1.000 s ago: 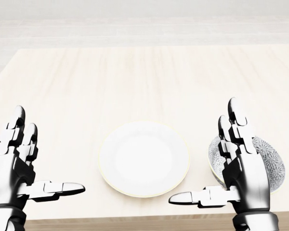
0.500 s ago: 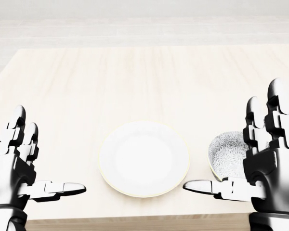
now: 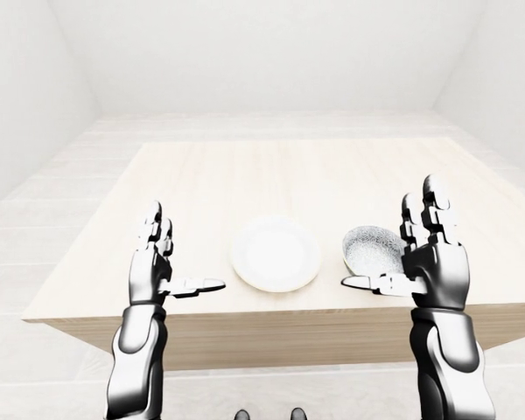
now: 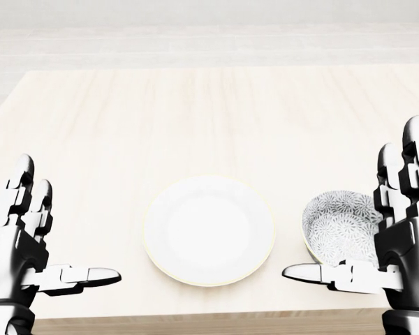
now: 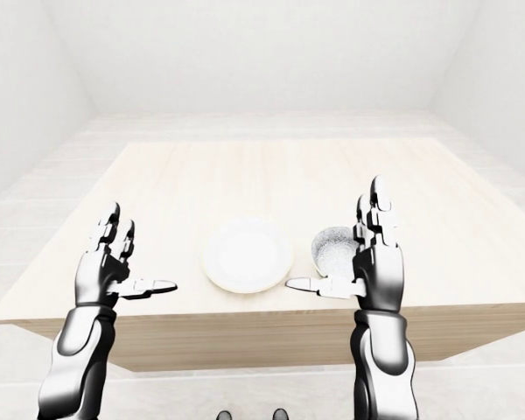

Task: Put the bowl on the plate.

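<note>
Nearest the camera, at the near edge of the worktop (image 4: 209,112), both robot hands are raised with palms turned inward. The left robot hand (image 4: 28,244) sits at the lower left of the head view, fingers (image 4: 22,185) pointing up and spread, thumb stretched out flat toward the right; it is open and holds nothing, well apart from the plate. The right robot hand (image 4: 384,241) sits at the lower right, also open, its fingers upright and its thumb reaching left just below the bowl's near rim. It stands just beside the bowl on the bowl's right and overlaps that side of it in the head view, but the fingers do not close round it; whether the thumb touches the bowl cannot be told.

A little farther in, the bowl (image 4: 339,223) rests upright on the worktop, grey-white with a fine floral pattern inside. It lies to the right of the plate (image 4: 209,230), near it but with a strip of bare wood between them. The plate is white, round and flat on the worktop, roughly midway between the two hands.

Beyond them the pale wooden worktop stretches far. Past its far edge lie a light floor (image 3: 271,122) and plain white walls (image 3: 271,52).
</note>
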Robot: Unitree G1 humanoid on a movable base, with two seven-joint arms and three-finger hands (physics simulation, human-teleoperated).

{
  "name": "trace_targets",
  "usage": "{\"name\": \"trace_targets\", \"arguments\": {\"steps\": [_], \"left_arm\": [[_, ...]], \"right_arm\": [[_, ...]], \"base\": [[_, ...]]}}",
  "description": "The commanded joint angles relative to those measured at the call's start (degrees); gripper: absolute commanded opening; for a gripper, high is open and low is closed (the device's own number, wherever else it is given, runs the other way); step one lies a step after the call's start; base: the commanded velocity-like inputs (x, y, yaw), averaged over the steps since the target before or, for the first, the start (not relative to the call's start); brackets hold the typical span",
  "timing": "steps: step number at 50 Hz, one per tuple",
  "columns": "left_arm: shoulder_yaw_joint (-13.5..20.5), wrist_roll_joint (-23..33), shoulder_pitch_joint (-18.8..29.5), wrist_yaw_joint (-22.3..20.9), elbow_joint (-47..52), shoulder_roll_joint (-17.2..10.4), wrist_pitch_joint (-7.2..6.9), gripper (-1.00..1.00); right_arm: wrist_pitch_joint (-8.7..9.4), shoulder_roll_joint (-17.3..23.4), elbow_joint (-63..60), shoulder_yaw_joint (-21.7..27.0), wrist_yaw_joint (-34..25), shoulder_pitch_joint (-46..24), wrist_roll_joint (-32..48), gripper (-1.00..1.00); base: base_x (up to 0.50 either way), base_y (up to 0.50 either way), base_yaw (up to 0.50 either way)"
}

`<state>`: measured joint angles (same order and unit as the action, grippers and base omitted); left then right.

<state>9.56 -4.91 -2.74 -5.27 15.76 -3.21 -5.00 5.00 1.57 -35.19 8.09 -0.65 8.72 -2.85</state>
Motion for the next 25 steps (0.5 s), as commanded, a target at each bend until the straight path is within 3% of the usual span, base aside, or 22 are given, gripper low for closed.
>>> {"name": "trace_targets", "arguments": {"steps": [1, 13, 25], "left_arm": [[0.8, 0.7, -0.7, -0.9, 2.6, -0.8, 0.00, 1.00], [1.8, 6.6, -5.4, -3.3, 9.1, -0.8, 0.00, 1.00], [2.6, 9.6, -4.2, -4.0, 7.6, 0.1, 0.00, 1.00]], "right_arm": [[0.00, 1.1, 2.0, 3.6, -3.8, -0.3, 3.6, 1.00], [0.00, 1.6, 1.3, 4.8, -6.4, -0.7, 10.5, 1.00], [0.00, 1.4, -0.2, 5.6, -8.2, -1.2, 14.5, 1.00]], "base": [[0.00, 0.00, 0.00], [0.00, 0.00, 0.00], [0.00, 0.00, 0.00]]}}
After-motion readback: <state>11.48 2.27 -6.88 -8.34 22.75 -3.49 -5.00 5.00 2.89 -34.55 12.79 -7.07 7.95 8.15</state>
